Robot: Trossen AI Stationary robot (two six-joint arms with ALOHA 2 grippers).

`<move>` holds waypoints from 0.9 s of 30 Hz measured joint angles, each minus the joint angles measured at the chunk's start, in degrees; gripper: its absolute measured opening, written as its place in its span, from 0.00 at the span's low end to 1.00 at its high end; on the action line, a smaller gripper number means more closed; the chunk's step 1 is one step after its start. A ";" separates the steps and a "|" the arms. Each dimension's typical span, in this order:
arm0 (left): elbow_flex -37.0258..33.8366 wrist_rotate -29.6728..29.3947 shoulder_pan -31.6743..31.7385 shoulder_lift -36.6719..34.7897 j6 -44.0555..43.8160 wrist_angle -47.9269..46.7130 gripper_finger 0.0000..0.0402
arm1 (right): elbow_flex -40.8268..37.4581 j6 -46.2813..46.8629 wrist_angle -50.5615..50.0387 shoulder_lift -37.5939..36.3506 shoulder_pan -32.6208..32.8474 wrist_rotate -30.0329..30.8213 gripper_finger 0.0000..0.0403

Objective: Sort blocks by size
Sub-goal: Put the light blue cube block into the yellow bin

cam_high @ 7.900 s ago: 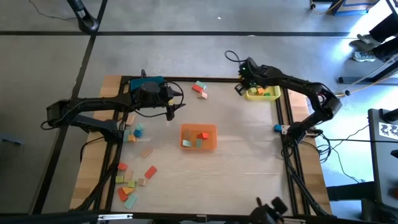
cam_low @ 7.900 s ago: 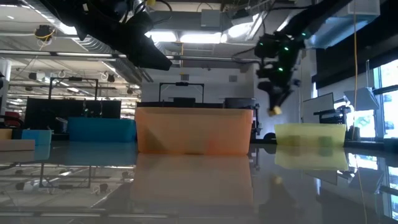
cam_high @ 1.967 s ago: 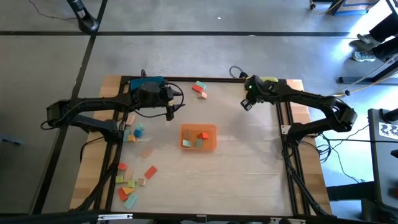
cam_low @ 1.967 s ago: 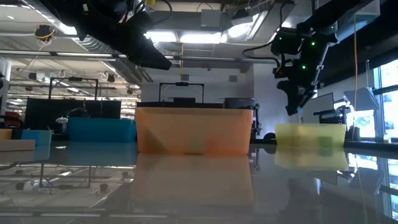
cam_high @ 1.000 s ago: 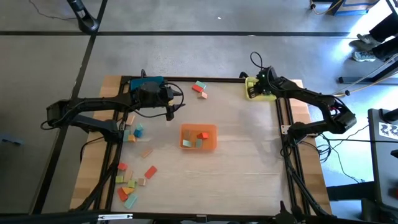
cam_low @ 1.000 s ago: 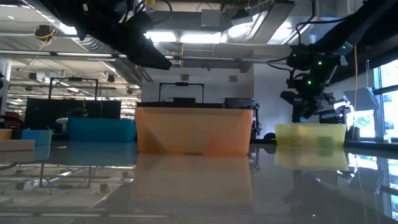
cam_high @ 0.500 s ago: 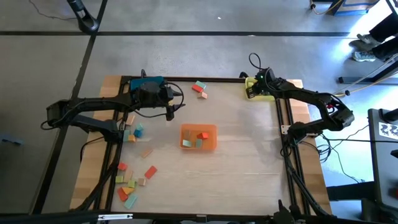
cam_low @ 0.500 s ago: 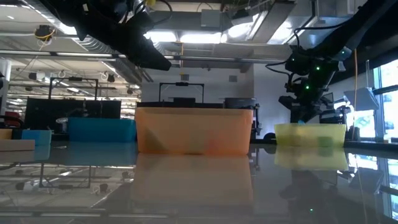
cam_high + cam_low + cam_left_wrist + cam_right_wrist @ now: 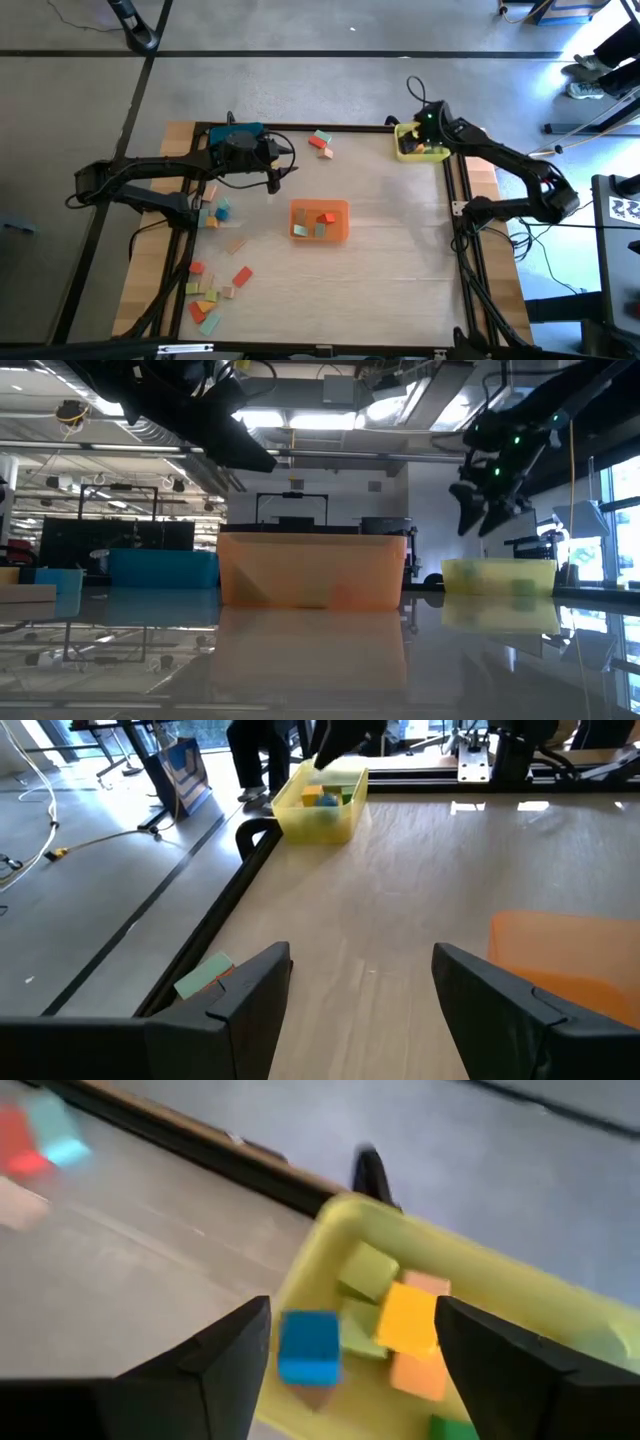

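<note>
In the high view, the nearest loose blocks lie scattered at the lower left of the table, red, orange, yellow, green and tan among them. A few more blocks sit higher up on the left, just below the left arm. At the frame's centre stands the orange tray, with a red and two greenish blocks inside. Above and left of it the left gripper hangs over bare wood, its fingers spread and empty. Next to it, at the table's upper edge, lies what seems a blue tray, mostly hidden by the arm. Three blocks, light blue, red and tan, rest near the top centre. At the upper right the right gripper hovers above the yellow tray, fingers parted and holding nothing; beneath it a blue block lies in the tray beside green, yellow and orange ones.
</note>
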 joint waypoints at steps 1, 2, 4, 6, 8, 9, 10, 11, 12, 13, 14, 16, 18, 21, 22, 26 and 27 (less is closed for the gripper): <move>0.00 0.02 -0.02 0.00 -0.59 0.04 0.58 | 0.13 0.00 0.17 -1.14 0.67 -0.60 0.70; 0.00 0.02 0.00 0.00 -1.39 0.04 0.58 | 0.15 0.00 0.31 -2.35 1.50 -1.25 0.70; 0.00 0.04 0.00 0.00 -2.80 0.02 0.58 | 0.15 0.01 0.44 -3.76 3.64 -2.31 0.70; 0.00 0.47 0.00 0.00 -2.97 0.07 0.58 | 0.11 -0.20 0.71 -4.20 6.53 -3.13 0.70; 0.00 1.39 -0.01 0.04 -2.98 0.95 0.58 | -0.27 -0.42 2.28 -4.21 9.64 -4.00 0.70; 0.10 1.61 0.00 0.06 -3.06 1.40 0.59 | -0.67 -0.48 3.47 -4.18 11.31 -4.17 0.70; 0.40 1.72 0.00 0.07 -3.12 1.35 0.61 | -1.11 -0.51 4.61 -4.10 13.06 -4.35 0.70; 0.86 1.75 0.05 0.07 -3.07 1.31 0.62 | -1.65 -0.53 6.18 -3.97 14.74 -4.35 0.70; 1.40 1.77 0.16 0.07 -2.97 1.29 0.64 | -2.06 -0.54 7.26 -3.82 16.29 -4.35 0.70; 2.08 1.77 0.21 0.07 -2.97 0.93 0.66 | -2.41 -0.70 8.11 -3.65 17.66 -4.35 0.70; 2.88 1.77 0.22 0.07 -2.95 0.41 0.68 | -2.61 -1.01 8.97 -3.41 18.98 -4.44 0.70; 5.06 1.75 0.20 0.07 -2.20 -2.96 0.72 | -3.06 -1.63 11.12 -2.97 21.26 -4.39 0.70; 7.37 1.71 -0.21 0.07 -1.15 -8.81 0.74 | -3.96 -1.80 14.10 -2.49 23.15 -4.33 0.70; 10.59 1.65 -1.15 0.04 -2.24 -21.04 0.75 | -6.11 -1.76 20.15 -1.50 25.46 -4.33 0.70; 11.68 1.43 -1.56 -0.01 -3.06 -25.76 0.75 | -6.80 -1.76 22.49 -1.08 26.12 -4.33 0.70; 13.64 1.17 -3.69 -0.17 -8.09 -41.26 0.75 | -8.56 -1.74 27.78 1.13 27.94 -4.26 0.70; 13.62 1.11 -4.46 -0.17 -9.39 -44.44 0.75 | -8.57 -1.78 28.49 1.64 28.27 -4.15 0.70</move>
